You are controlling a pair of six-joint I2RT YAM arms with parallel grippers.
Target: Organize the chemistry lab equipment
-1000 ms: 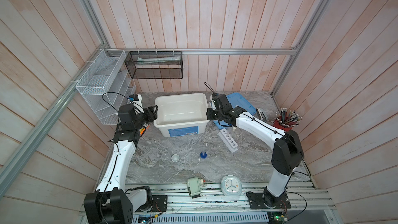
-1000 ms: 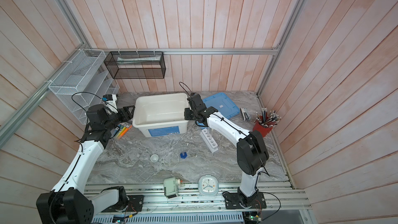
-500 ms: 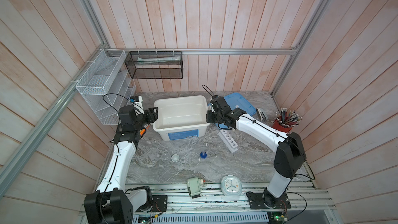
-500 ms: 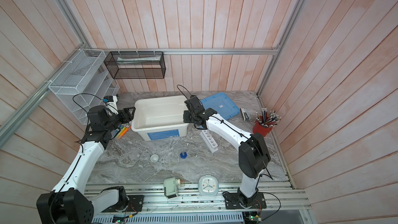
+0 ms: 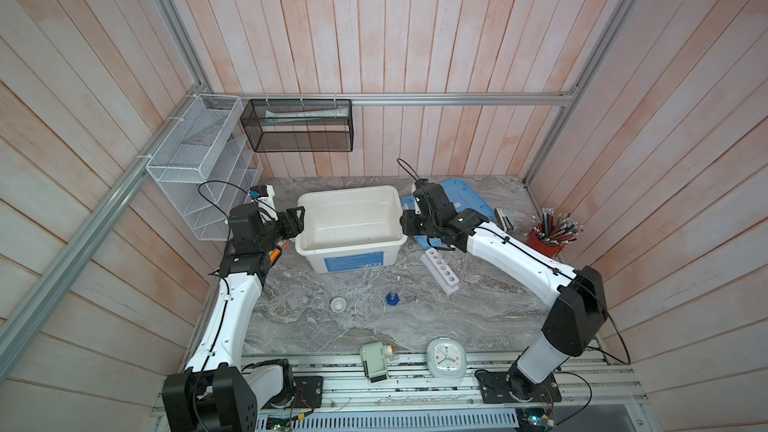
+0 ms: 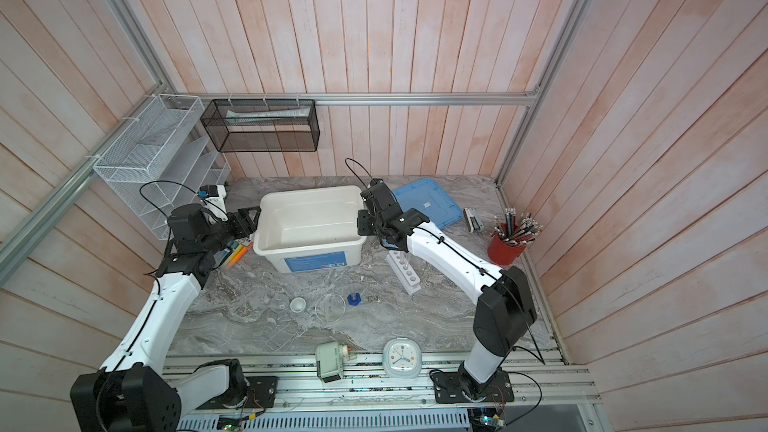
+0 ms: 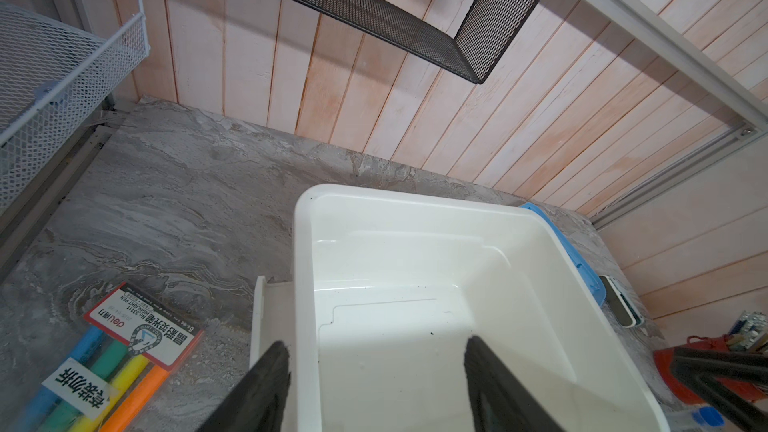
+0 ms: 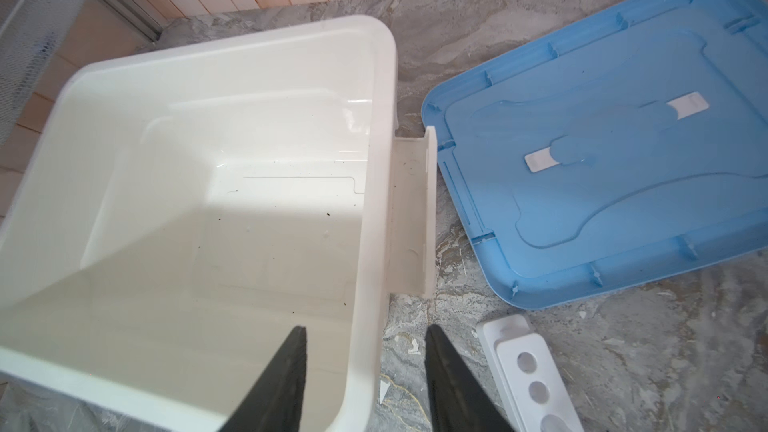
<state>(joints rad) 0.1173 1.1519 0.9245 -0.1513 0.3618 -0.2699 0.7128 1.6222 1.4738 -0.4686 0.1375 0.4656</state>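
Right gripper (image 8: 365,334) just let go of the white bin (image 5: 316,261); jaws now apart either side of its wall; left gripper (image 7: 376,340) straddles the opposite rim, spread wide, gripping nothing; I'd say loading can start. Rack (image 5: 440,272), dish (image 5: 370,307), cylinder (image 5: 392,297) and cup (image 5: 338,304) all wait out on the grey marble top (image 5: 457,317); plank walls all round.

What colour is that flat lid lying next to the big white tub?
The lid is light blue, clearest in the right wrist view.
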